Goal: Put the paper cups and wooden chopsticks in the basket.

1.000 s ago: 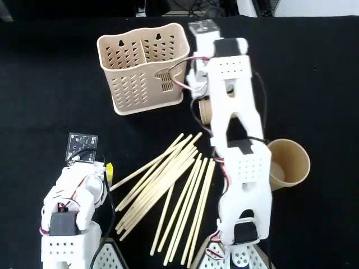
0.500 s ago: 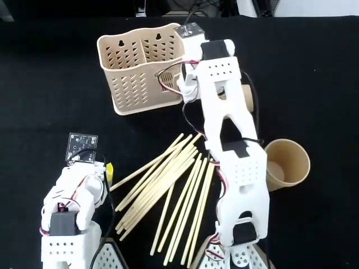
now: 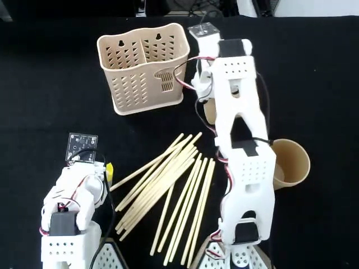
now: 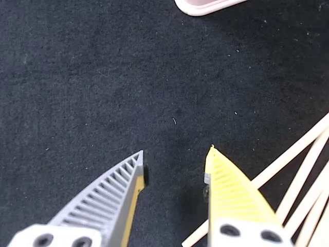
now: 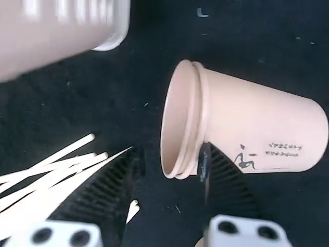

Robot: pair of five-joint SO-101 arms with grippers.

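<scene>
A beige slotted basket (image 3: 143, 67) stands upright at the back of the black table. Several wooden chopsticks (image 3: 168, 188) lie fanned out in the middle. One paper cup (image 3: 290, 162) lies to the right of my right arm (image 3: 238, 78). A second paper cup (image 5: 247, 128) lies on its side under that arm, just right of the basket. My right gripper (image 5: 168, 149) is open, with the lower part of this cup's rim between its black fingers. At the front left my left gripper (image 4: 176, 150) hangs open over bare cloth, its yellow finger (image 4: 231, 190) beside the chopstick ends (image 4: 303, 154).
My left arm (image 3: 73, 204) is folded at the front left corner. The basket's lower corner (image 5: 110, 36) is close beside the cup under my right arm. Black cloth lies bare left of the basket and at the far right.
My right arm swung left toward the basket, then back to the right. The cup beneath it shifted a little. The left arm has not moved.
</scene>
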